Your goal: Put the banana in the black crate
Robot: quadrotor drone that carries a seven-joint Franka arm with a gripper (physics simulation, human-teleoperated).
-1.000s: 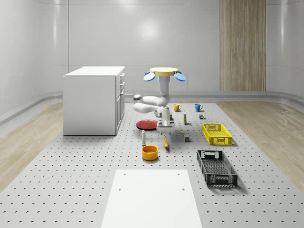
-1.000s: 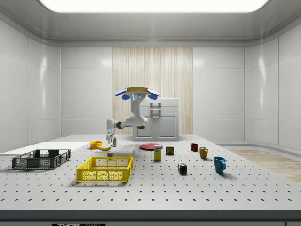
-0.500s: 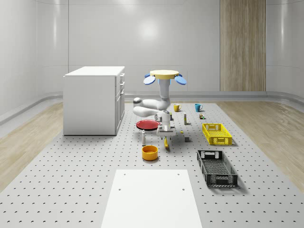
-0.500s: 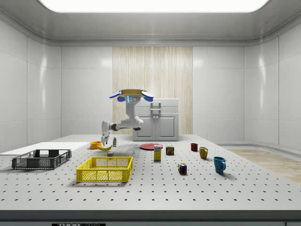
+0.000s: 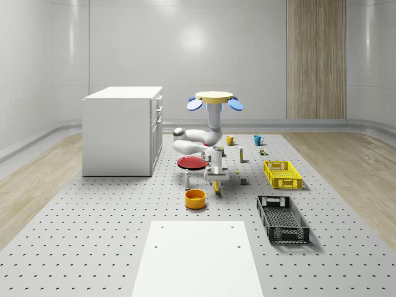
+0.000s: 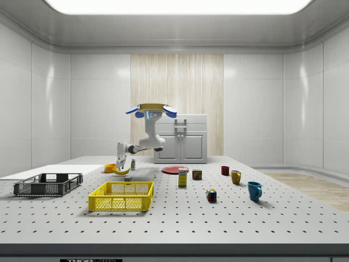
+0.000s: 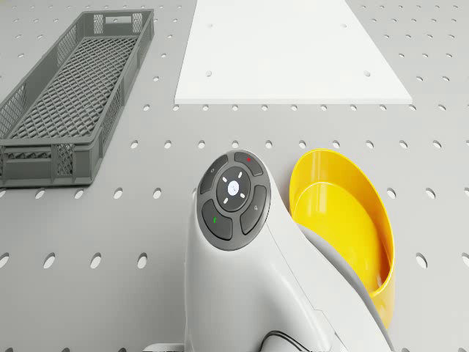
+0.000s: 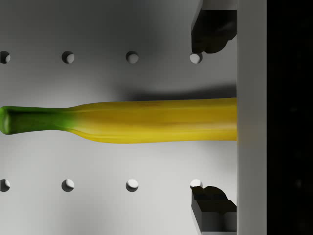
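In the whole-scene view, left of centre, a round orange bowl (image 5: 195, 198) sits beside the yellow curved banana (image 5: 216, 185) on the grey perforated tabletop (image 5: 93, 235). The drone (image 5: 215, 99) hovers above; its gripper (image 5: 216, 178), fingers apart, straddles the banana. Lower right, across open tabletop, the black mesh crate (image 5: 282, 218).

Open gripper (image 8: 213, 120) straddles the banana (image 8: 122, 121) on the table (image 8: 98, 196); bare table lies either side. The orange bowl (image 5: 195, 198) and small bottle (image 5: 187, 179) stand near.
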